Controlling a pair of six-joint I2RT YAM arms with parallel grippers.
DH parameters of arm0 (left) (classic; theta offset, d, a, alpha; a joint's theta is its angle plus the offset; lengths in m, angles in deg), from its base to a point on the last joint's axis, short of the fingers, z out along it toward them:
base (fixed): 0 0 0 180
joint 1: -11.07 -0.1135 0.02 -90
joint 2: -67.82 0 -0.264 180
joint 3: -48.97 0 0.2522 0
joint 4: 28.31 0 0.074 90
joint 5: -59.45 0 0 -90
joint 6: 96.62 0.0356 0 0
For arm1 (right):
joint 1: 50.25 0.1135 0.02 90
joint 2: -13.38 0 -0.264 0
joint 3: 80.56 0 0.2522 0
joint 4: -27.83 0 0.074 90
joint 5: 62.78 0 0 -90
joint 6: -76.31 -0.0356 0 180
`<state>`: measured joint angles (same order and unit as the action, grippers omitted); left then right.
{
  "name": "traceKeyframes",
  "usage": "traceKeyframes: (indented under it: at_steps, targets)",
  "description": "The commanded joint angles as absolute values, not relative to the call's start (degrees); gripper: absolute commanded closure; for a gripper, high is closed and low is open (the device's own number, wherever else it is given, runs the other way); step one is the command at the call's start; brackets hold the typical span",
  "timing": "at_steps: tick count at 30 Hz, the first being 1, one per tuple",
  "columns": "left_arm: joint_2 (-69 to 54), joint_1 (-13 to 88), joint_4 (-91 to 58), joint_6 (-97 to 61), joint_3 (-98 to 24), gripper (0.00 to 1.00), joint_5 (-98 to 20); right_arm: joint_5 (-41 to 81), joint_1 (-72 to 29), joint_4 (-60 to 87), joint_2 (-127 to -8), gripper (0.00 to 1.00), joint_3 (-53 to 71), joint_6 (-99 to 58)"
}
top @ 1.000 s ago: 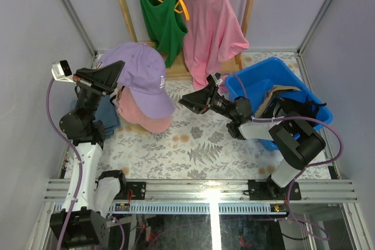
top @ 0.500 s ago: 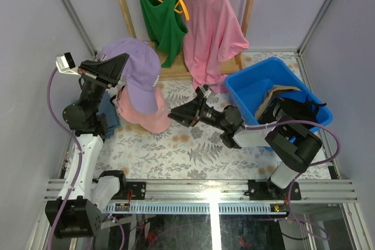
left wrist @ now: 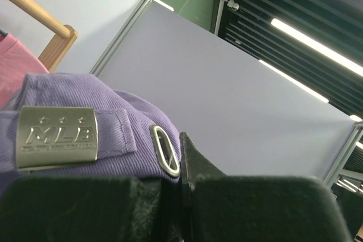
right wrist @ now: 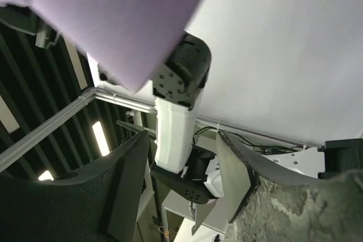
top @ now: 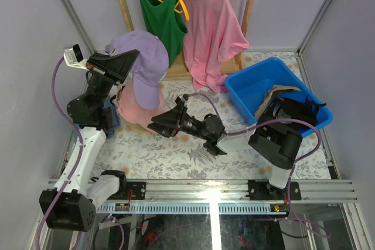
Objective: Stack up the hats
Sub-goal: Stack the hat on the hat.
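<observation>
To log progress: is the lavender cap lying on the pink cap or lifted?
Lifted. The shut left jaws pinch the lavender cap by its strap; it hangs brim down over the pink cap. Touching: cannot tell.

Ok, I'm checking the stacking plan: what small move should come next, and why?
Probably the right fingers should rise and close on the lavender cap's brim. The left fingers hold that cap tilted by its back strap above the pink cap, and the open right fingers point up toward the hanging brim.
</observation>
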<state>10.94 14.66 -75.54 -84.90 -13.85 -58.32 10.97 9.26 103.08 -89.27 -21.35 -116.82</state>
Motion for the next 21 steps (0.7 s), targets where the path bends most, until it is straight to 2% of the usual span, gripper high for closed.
traceKeyframes:
  at_steps: [1, 21]
  targets:
    - [11.1, 15.7, -80.4, -82.3, -15.9, 1.0, -57.1, 17.7, 10.7, 110.0, -90.4, 0.41, -18.8, -118.2]
    - [13.1, 15.9, -79.0, -79.9, -14.8, 1.0, -57.4, 21.2, 11.9, 111.1, -88.6, 0.42, -18.6, -115.4]
